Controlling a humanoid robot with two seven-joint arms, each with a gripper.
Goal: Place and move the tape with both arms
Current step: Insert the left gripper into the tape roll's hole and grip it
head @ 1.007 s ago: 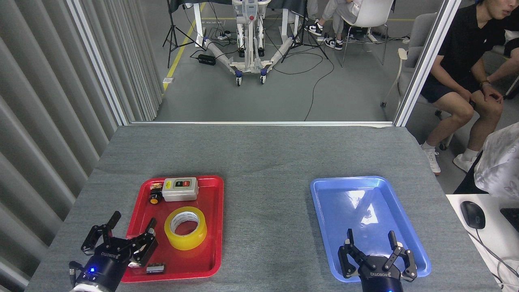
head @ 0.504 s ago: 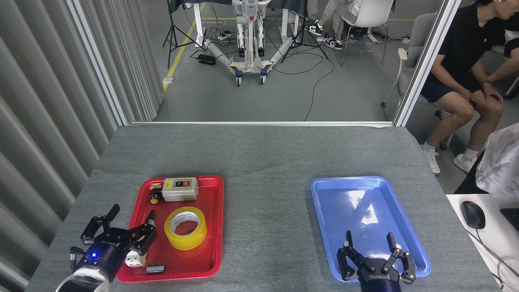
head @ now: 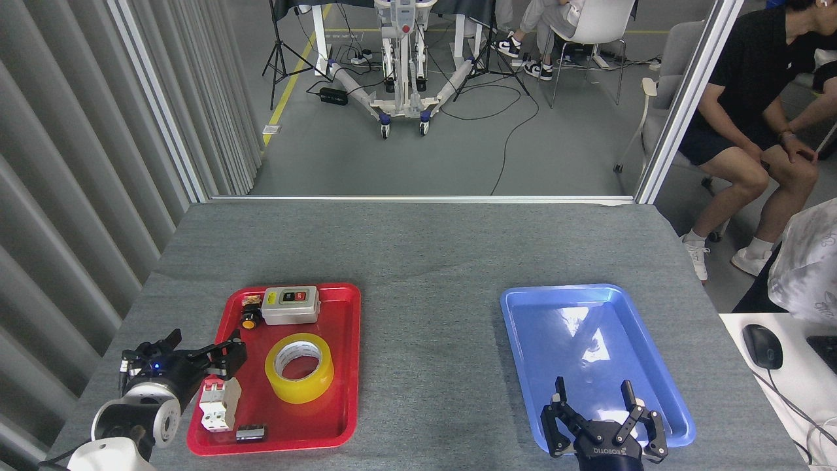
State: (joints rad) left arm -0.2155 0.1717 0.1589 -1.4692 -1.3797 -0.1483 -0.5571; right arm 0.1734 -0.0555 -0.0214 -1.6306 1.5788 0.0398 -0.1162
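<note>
The tape (head: 299,368) is lying flat, core upward, in the middle of the red tray (head: 340,366) in the lower left of the frame. Nothing is gripping it.

The left gripper (head: 203,348) is hanging over the tray's left rim, just left of the tape and apart from it, its fingers spread with nothing between them. A blue light is glowing on its black body, and the white arm casing is filling the lower left corner. Below the gripper, a white breaker (head: 219,405) is lying in the tray near the left rim, and a small black part (head: 251,432) is sitting near the bottom rim beside it. Toward the top of the tray, a grey switch box (head: 290,305) is resting just above the tape, with a small yellow-and-black button (head: 249,320) touching or nearly touching its left end.

The right gripper (head: 594,399) is sitting at the bottom edge of the frame, over the near end of the blue tray (head: 523,340), fingers pointing up the frame and spread wide, holding nothing. The blue tray is lying in the lower right, well apart from the red one, on the grey table (head: 425,261).

Along the right edge, a person (head: 752,98) in a black shirt is sitting on a chair beyond the table, and a black mouse (head: 762,346) is lying on a white desk.
</note>
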